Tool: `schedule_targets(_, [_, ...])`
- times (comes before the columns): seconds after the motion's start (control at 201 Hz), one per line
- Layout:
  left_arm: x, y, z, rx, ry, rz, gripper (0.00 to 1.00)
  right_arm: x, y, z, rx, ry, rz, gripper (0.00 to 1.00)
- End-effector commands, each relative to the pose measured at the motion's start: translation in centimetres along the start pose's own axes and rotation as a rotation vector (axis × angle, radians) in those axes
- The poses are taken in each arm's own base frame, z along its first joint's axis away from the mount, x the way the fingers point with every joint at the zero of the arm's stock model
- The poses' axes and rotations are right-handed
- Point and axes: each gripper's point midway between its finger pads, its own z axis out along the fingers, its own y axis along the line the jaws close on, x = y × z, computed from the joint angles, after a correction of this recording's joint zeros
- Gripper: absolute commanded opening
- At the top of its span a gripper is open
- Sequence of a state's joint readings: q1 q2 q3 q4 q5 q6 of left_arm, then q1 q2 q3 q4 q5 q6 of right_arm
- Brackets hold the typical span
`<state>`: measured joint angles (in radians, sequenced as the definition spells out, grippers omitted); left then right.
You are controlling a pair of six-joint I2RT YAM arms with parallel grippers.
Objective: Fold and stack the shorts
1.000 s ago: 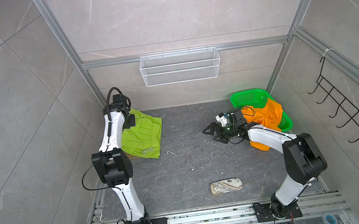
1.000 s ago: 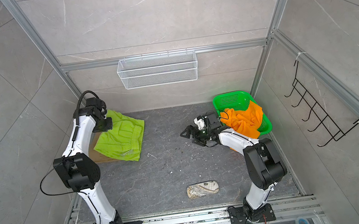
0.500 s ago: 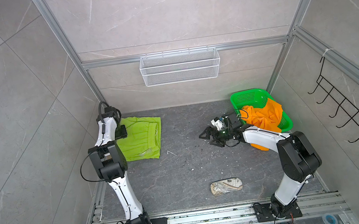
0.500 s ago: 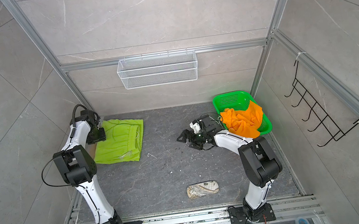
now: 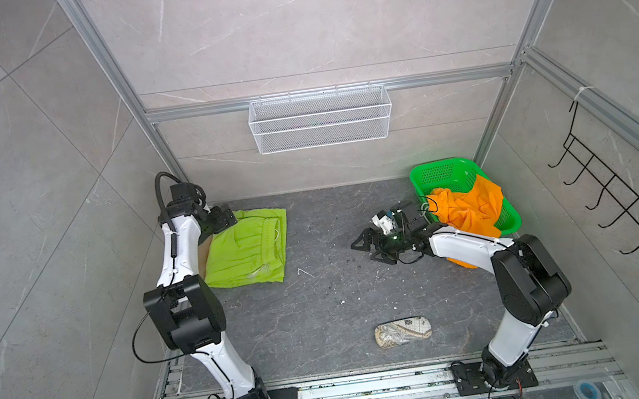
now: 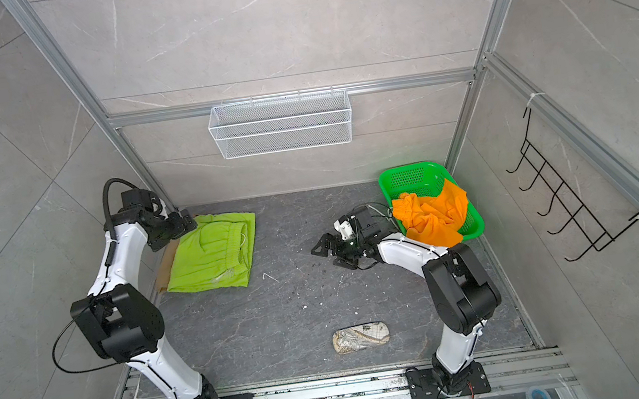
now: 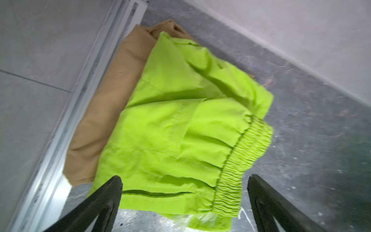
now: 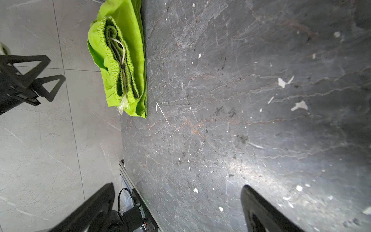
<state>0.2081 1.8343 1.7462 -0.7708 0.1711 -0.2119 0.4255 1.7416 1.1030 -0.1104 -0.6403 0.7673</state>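
The lime green shorts lie folded at the back left of the table, on top of the tan shorts, which peek out on the wall side. My left gripper hovers open over their back-left corner, holding nothing. The orange shorts sit crumpled in the green basket and spill over its front rim. My right gripper is open and empty, low over bare table just left of the basket.
A patterned beige pouch lies near the front edge. A white wire shelf hangs on the back wall and a black hook rack on the right wall. An aluminium frame post runs close beside the tan shorts.
My left gripper opened and let go of the green shorts, which now lie flat on the tan pair, then lifted away. My right gripper shifted slightly left, still open.
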Motion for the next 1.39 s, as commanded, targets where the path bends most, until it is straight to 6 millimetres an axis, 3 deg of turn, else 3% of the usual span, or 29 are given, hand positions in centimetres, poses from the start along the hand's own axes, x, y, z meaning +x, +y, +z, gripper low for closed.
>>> schedule_targets(0.0, [-0.6,-1.3,1.4,0.096,-0.006,-0.045,1.00,-0.1,0.2,0.2,-0.001,-0.005,-0.012,0.99])
schedule_targets(0.304, [-2.3,2.5,6.1,0.095,0.070,-0.059,0.99,0.0,-0.5,0.8,0.009,0.004,-0.020,0.99])
schedule_targets(0.498, [-1.8,4.0,9.6,0.108,0.123,-0.113,0.97,-0.2,-1.1,2.0,0.003,0.025,-0.016,0.99])
schedule_targets(0.747, [-2.3,7.5,10.1,-0.006,0.103,-0.097,0.95,-0.6,-1.5,3.2,-0.008,0.044,-0.008,0.99])
schedule_targets(1.131, [0.4,9.2,12.6,-0.019,0.171,-0.084,0.81,-0.8,-1.4,3.5,-0.021,0.045,0.004,0.99])
schedule_targets(1.25, [0.7,9.0,13.0,-0.004,0.177,-0.078,0.67,-0.8,-1.4,3.5,-0.021,0.045,0.007,0.99])
schedule_targets(1.39, [0.4,8.3,12.5,0.034,0.162,-0.078,0.33,-0.8,-1.3,3.3,-0.023,0.042,0.005,0.99])
